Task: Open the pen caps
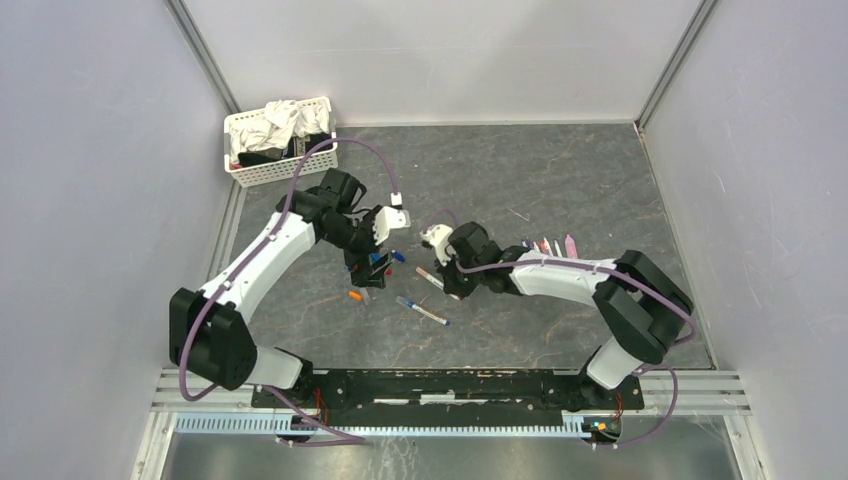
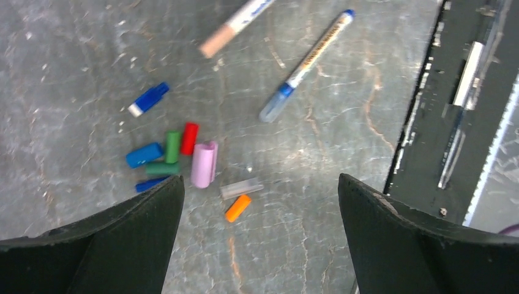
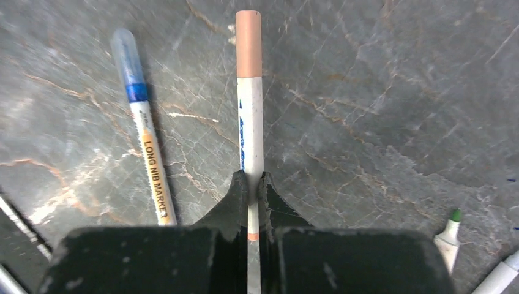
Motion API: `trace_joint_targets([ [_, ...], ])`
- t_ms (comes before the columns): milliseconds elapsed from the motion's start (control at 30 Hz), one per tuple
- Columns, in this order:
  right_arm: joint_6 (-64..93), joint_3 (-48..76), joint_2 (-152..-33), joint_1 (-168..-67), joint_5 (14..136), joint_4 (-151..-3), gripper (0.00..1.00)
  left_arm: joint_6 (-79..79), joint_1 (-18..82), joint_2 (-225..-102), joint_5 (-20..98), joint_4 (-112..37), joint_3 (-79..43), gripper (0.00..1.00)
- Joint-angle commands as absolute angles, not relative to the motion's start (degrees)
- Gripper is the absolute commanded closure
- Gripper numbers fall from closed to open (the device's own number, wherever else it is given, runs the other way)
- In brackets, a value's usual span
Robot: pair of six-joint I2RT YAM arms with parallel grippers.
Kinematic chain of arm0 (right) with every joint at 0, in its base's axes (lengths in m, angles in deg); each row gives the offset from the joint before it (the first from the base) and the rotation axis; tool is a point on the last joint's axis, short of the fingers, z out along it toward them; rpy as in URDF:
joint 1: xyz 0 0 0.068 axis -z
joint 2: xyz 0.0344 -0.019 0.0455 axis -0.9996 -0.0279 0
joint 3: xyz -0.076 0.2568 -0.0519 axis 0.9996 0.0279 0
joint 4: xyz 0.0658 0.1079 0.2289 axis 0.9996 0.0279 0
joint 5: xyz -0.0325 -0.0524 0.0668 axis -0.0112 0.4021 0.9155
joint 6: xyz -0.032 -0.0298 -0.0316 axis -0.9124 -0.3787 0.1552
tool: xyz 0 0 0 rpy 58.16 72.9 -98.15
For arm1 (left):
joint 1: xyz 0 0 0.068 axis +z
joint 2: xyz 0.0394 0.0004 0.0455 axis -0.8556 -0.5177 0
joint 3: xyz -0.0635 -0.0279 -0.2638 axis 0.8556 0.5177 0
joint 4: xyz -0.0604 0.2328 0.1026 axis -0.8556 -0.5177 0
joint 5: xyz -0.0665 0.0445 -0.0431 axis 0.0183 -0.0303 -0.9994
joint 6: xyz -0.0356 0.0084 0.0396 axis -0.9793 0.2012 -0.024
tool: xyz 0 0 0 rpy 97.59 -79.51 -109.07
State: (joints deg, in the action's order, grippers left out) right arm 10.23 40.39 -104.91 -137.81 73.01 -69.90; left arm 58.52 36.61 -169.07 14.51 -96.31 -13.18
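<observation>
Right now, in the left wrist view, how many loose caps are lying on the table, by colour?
Blue caps: 3
Green caps: 2
Red cap: 1
Pink cap: 1
Orange cap: 1
Clear cap: 1
Total: 9

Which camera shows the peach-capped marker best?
Right wrist: the peach-capped marker lies close and centred, pinched in the right gripper. Left wrist cuts it off at the top edge; top external shows a sliver.

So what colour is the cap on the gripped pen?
Peach cap on the pen; clearest in right wrist view.
</observation>
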Motion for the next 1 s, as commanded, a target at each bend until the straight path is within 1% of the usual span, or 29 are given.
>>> trace_joint_targets([
  [0,12.71,39.69,-99.4,-133.7,85.97,-73.09,1.0,68.98,36.1,-165.31,5.13,-98.1,-11.76,0.0],
  [133,15.05,38.17,-99.05,-130.17,100.47,-73.25,1.0,71.46,33.32,-167.01,5.82,-98.25,-12.05,0.0],
  [200,14.55,36.34,-99.97,-129.72,105.06,-70.85,1.0,72.03,31.58,-167.47,7.64,-97.03,-11.7,0.02],
  [233,14.04,35.37,-100.61,-129.61,107.18,-69.51,1.0,72.25,30.81,-167.51,8.64,-96.17,-11.44,0.04],
  [333,12.31,33.51,-102.34,-129.38,112.97,-66.11,1.0,73.35,28.73,-167.38,10.96,-94.67,-11.21,0.14],
  [367,11.5,32.75,-103.08,-129.41,114.94,-64.9,1.0,73.73,28.31,-167.49,11.39,-94.53,-11.38,0.15],
  [567,11.19,31.24,-105.05,-129.43,120.43,-63.97,1.0,76.33,26.18,-167.58,14.45,-94.82,-11.04,0.25],
  [800,13.25,29.72,-106.21,-129.27,121.95,-65.0,1.0,78.48,25.21,-168.06,17.02,-97.42,-9.79,0.53],
  [833,13.42,29.56,-106.29,-129.26,122.17,-64.98,1.0,78.53,25.06,-168.04,17.17,-97.39,-9.47,0.54],
  [967,14.1,29.36,-106.61,-129.19,123.2,-65.36,1.0,78.17,24.78,-168.02,17.54,-96.81,-8.47,0.54],
])
